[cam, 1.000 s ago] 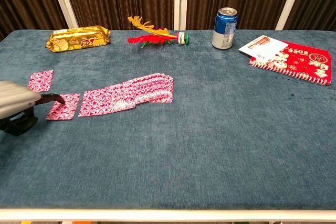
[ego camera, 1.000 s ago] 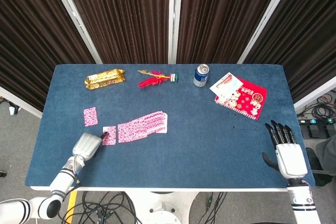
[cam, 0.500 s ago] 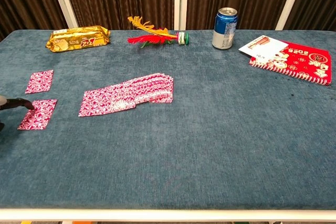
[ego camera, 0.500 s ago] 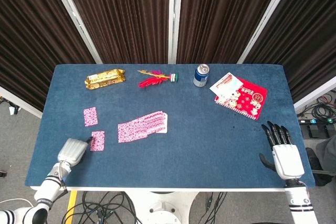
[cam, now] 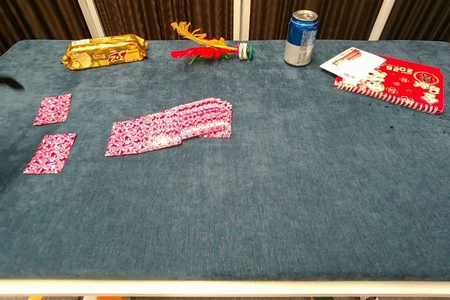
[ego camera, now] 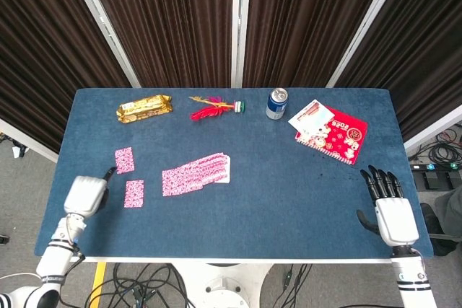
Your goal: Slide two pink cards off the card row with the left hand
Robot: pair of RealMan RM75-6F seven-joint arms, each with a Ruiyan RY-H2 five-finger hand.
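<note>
So the head view is the only one that really shows both hands. The left hand (ego camera: 86, 195) sits near the table's (ego camera: 289, 200) left edge, just left of the 2 pink cards (ego camera: 125, 160) (ego camera: 133, 193), touching neither and holding nothing; its dark fingers point up toward the upper card, but whether they're spread or curled is too small to tell. The right hand (ego camera: 390, 210) hovers over the front right corner with fingers apart, nothing in it.

The chest view misses both hands, apart from a dark blur at its left edge, but gives a closer look at the card row (cam: 171, 127), fanned out and overlapping, with the 2 cards (cam: 54, 109) (cam: 50, 152) lying apart from it on the left, one behind the other.

Compared with 0.5 s ago, the left hand has pulled away from the lower card and shifted left and back; that card stays where it was dropped. Right hand barely changes. Along the far edge: gold snack pack (ego camera: 145, 107), red feather (ego camera: 211, 110), soda can (ego camera: 276, 103), red spiral-bound calendar.
</note>
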